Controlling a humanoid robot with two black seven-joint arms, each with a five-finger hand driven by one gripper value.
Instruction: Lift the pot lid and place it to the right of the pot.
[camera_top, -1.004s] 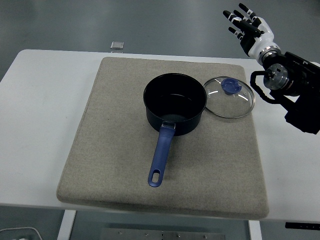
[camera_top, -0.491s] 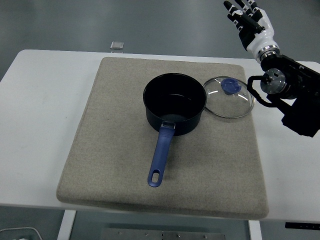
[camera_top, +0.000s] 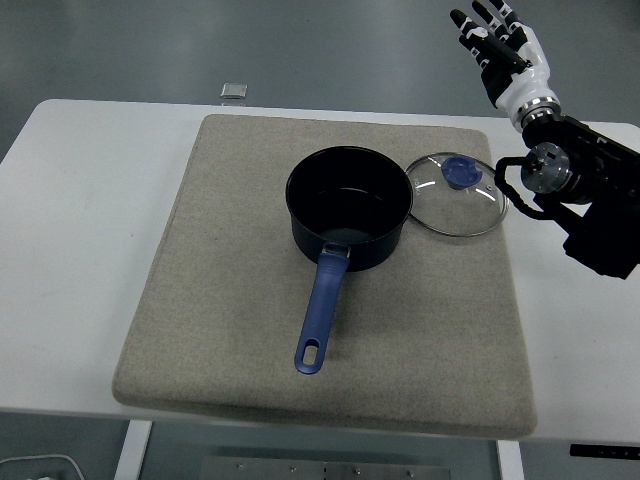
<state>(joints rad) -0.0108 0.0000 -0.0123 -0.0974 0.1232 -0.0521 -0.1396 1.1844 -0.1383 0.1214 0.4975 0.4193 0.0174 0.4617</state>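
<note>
A dark blue pot (camera_top: 349, 207) with a long blue handle (camera_top: 322, 313) stands open near the middle of a grey mat (camera_top: 220, 280). The glass lid (camera_top: 458, 194) with its blue knob (camera_top: 460, 171) lies flat on the mat just right of the pot, its rim touching or nearly touching the pot's side. My right hand (camera_top: 497, 42) is raised high at the top right, well above and beyond the lid, fingers spread and holding nothing. The left arm does not show.
The mat covers most of the white table (camera_top: 70, 230). A small grey square object (camera_top: 234, 91) sits at the table's far edge. My right forearm (camera_top: 590, 195) hangs over the table's right side.
My right hand has risen and drifted slightly right and away from the lid. The pot and lid have not moved.
</note>
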